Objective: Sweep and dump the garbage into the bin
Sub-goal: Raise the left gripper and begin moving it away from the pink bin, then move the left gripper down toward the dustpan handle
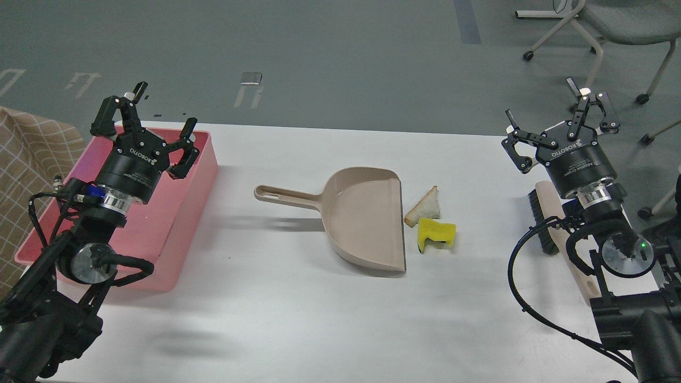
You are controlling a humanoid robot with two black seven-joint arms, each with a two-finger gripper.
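Yellow sponge block (pixel 437 233) beside bread slice (pixel 425 206)

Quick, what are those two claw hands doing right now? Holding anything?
Left gripper: open, holding nothing, raised over the pink bin.
Right gripper: open, holding nothing, above the brush.

floor (pixel 319 53): grey, white markings | chair (pixel 612 26): grey, castors, far right | table (pixel 298 319): white

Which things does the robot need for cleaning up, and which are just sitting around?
For the job: bread slice, yellow sponge block, dustpan, brush, pink bin.

Just around: chairs on the floor, checked cloth at far left.
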